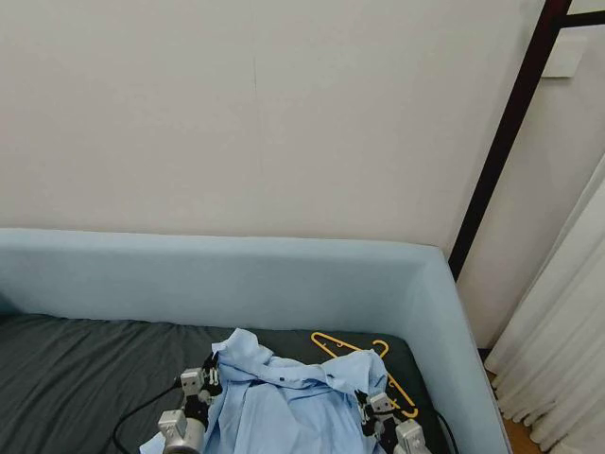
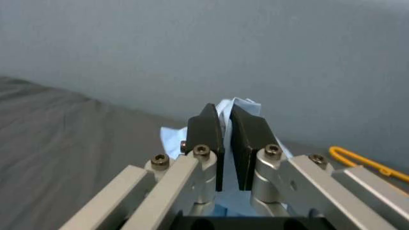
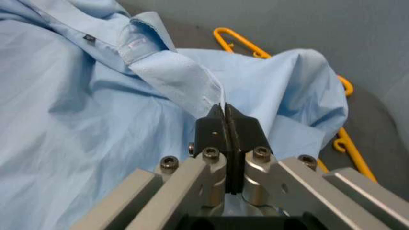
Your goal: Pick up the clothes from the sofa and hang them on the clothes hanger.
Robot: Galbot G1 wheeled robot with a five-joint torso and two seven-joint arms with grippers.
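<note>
A crumpled light blue shirt point(image 1: 284, 402) lies on the sofa's dark grey seat point(image 1: 76, 369), near its right end. An orange hanger point(image 1: 352, 345) lies partly under the shirt, its hook toward the backrest. My left gripper point(image 1: 210, 380) is at the shirt's left edge. In the left wrist view its pads point(image 2: 206, 136) stand almost together with a fold of shirt point(image 2: 242, 103) pinched at the tips of the left gripper point(image 2: 225, 114); the hanger point(image 2: 357, 160) shows beyond. My right gripper point(image 1: 365, 402) is shut on a shirt edge point(image 3: 185, 81), shown in the right wrist view point(image 3: 225, 109) beside the hanger point(image 3: 240, 40).
The light blue backrest point(image 1: 236, 274) and right armrest point(image 1: 454, 340) wall in the seat. A dark slanted pole point(image 1: 501, 142) stands beyond the armrest, with a white curtain point(image 1: 567, 331) at far right. A black cable point(image 1: 142, 416) trails left of my left arm.
</note>
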